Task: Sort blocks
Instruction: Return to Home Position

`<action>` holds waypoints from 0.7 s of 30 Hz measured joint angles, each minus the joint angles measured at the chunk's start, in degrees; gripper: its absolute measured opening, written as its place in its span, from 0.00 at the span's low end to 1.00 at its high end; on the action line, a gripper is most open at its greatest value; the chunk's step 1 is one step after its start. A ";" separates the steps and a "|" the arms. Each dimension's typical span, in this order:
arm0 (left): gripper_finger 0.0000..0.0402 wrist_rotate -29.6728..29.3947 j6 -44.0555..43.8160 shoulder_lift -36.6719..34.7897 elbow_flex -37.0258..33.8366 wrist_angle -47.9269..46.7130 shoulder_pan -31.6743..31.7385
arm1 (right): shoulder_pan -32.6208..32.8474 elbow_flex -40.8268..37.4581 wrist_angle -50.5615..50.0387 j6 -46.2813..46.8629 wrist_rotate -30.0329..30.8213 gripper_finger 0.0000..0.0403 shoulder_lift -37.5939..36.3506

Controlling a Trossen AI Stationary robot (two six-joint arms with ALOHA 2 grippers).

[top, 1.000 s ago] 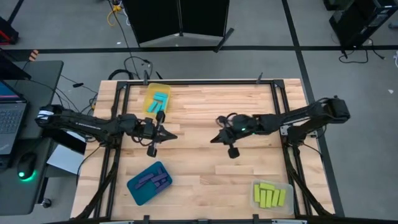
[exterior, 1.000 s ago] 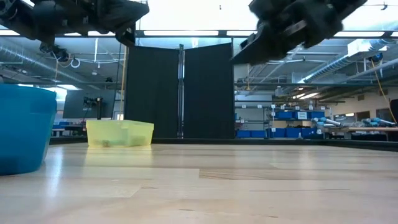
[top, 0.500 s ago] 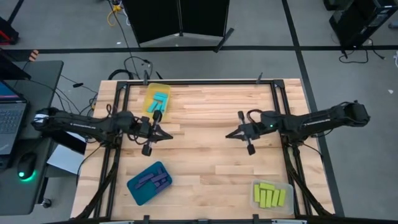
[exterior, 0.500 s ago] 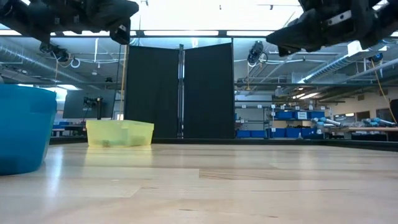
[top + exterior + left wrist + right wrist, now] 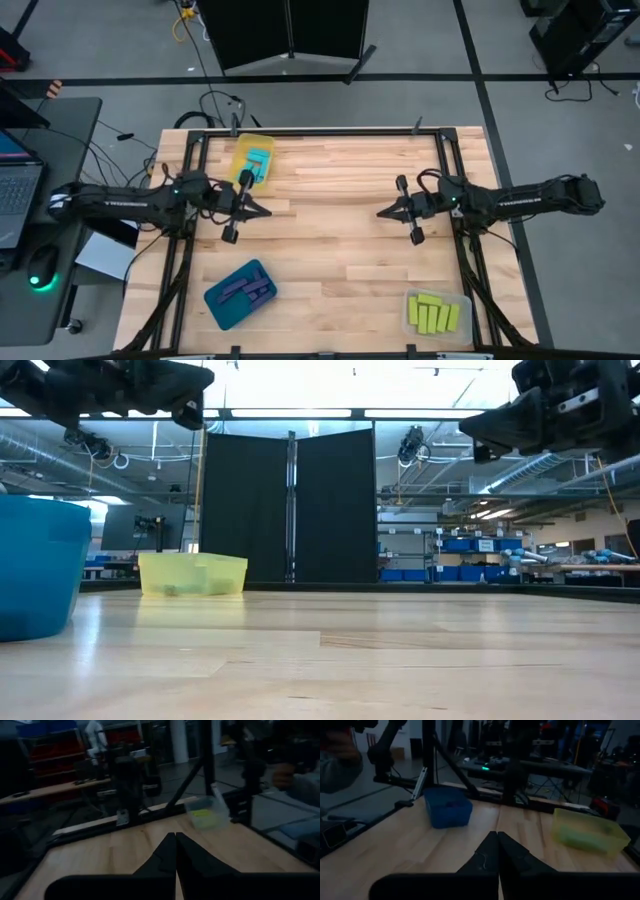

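Observation:
Cyan blocks lie in the yellow tray at the table's far left. Purple blocks lie in the blue tray at the near left. Yellow-green blocks lie in the clear tray at the near right. My left gripper hangs shut above the table's left middle, pointing level toward the right. My right gripper hangs shut over the right middle, pointing level toward the left. Both wrist views show the fingertips closed on nothing.
Bare wooden tabletop lies between the two grippers. In the low view the blue tray stands close at the left and the yellow tray farther back. Black frame rails run along the table's edges.
My right gripper has drawn back toward the table's right edge, swinging to point more level, and has stayed shut. My left gripper has drawn back a little toward the table's left edge, still shut. No block has moved.

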 joint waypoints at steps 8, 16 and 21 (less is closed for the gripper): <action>0.03 -4.16 0.93 -10.16 0.00 -10.80 0.02 | 0.00 -3.71 -0.13 1.03 3.69 0.01 -3.92; 0.03 -4.99 0.01 -12.03 -7.72 3.81 0.11 | 0.00 -4.05 -0.05 1.22 4.38 0.01 -4.49; 0.03 -5.00 -1.99 -14.96 -10.23 4.50 0.11 | 0.00 -4.05 0.08 1.24 4.52 0.01 -5.00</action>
